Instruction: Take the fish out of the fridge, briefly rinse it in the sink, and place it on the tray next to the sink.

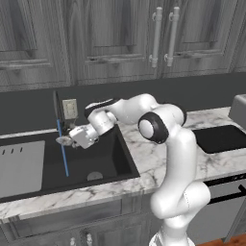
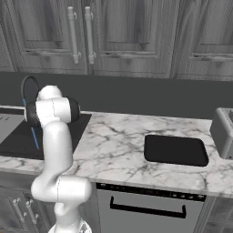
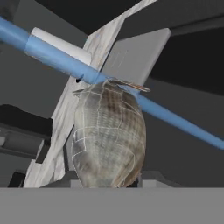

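Note:
My gripper (image 1: 71, 140) is shut on the fish (image 1: 63, 141) and holds it out over the sink (image 1: 113, 158), a deep black basin set in white marble. In the hand view the fish (image 3: 109, 133) is a scaly silvery-grey body rising from between the fingertips, and a blue stream of water (image 3: 61, 61) crosses right behind its top end. That stream (image 1: 63, 151) falls from the dark faucet (image 1: 56, 105) into the basin. The black tray (image 1: 221, 138) lies on the counter right of the sink, well away from the hand. The fridge is out of view.
A flat grey panel (image 1: 19, 166) covers the sink's left part, and a round drain (image 1: 94, 176) sits in its floor. A silver toaster (image 2: 224, 132) stands right of the tray (image 2: 175, 150). Dark wood-grain cupboards (image 1: 120, 33) with metal handles hang above.

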